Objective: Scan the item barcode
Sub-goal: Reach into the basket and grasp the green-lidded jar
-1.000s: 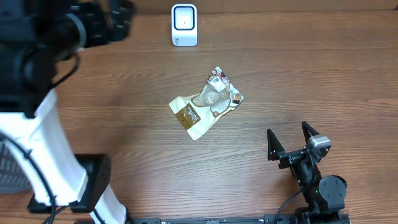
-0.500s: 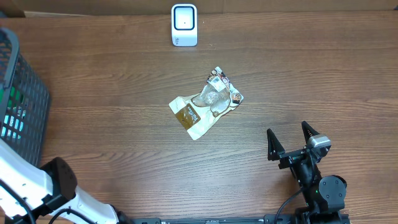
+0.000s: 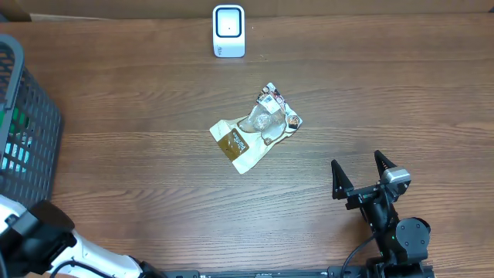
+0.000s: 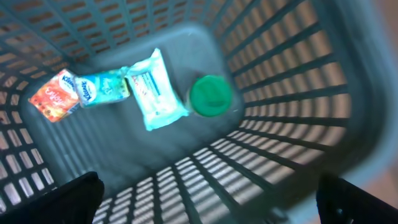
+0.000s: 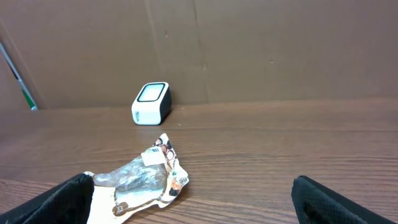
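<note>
The item, a crumpled clear-and-cream snack pouch (image 3: pixel 256 127), lies flat mid-table, with a small white label at its far end (image 5: pixel 153 158). The white scanner (image 3: pixel 228 31) stands upright at the table's far edge, also in the right wrist view (image 5: pixel 151 103). My right gripper (image 3: pixel 356 162) rests open near the front right. It faces the pouch (image 5: pixel 140 183), which lies just ahead of its left fingertip (image 5: pixel 65 199). My left gripper (image 4: pixel 208 205) hangs open over the basket, nothing between its fingers. Both arms show from overhead.
A dark grey mesh basket (image 3: pixel 23 123) stands at the left edge. Inside lie an orange packet (image 4: pixel 55 94), a teal tissue pack (image 4: pixel 102 87), a pale wipes pack (image 4: pixel 155 89) and a green lid (image 4: pixel 211 96). A cardboard wall (image 5: pixel 249 50) backs the table.
The left arm has swung from the far left corner down to the near left edge, uncovering the basket. Pouch, scanner and right arm have not moved.
</note>
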`<control>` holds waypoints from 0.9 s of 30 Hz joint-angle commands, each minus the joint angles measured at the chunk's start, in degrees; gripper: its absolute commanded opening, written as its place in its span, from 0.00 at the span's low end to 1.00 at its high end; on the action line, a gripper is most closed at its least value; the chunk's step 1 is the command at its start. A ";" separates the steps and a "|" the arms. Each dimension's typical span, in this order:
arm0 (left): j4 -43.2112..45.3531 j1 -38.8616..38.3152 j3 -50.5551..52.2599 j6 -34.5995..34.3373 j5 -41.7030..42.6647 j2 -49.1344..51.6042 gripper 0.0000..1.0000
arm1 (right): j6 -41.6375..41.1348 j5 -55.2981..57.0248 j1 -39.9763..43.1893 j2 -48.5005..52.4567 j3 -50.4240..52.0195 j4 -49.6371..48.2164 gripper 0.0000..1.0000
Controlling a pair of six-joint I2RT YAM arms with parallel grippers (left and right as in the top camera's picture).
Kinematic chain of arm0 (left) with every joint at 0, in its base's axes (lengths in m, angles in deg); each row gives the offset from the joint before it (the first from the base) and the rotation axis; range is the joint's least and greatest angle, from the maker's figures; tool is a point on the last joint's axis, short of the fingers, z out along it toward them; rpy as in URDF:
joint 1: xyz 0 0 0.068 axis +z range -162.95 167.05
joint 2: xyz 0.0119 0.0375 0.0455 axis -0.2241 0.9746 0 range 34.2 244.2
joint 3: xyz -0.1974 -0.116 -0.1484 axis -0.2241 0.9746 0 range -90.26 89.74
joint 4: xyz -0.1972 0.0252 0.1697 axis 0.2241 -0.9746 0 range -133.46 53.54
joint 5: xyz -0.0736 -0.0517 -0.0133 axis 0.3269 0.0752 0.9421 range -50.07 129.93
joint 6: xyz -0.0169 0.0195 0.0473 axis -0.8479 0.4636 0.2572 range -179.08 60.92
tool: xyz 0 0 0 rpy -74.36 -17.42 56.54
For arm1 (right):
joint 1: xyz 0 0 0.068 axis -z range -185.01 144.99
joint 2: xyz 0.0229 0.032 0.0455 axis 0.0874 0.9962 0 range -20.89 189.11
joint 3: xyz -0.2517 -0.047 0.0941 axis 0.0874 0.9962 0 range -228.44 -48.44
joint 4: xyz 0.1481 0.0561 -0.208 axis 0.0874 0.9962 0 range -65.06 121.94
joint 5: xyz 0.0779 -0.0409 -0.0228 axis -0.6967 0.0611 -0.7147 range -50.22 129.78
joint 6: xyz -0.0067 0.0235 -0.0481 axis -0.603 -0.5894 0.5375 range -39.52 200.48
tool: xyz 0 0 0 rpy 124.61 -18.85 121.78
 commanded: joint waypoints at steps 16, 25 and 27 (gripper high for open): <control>4.68 -1.57 2.21 12.52 -1.84 20.28 0.94 | -0.20 0.11 -0.31 -0.61 0.61 -0.26 1.00; 11.45 -4.63 2.21 16.20 -1.84 22.69 0.96 | -0.20 0.11 -0.31 -0.61 0.61 -0.26 1.00; 12.92 -5.16 2.21 17.03 -1.99 22.82 0.97 | -0.20 0.11 -0.31 -0.61 0.61 -0.26 1.00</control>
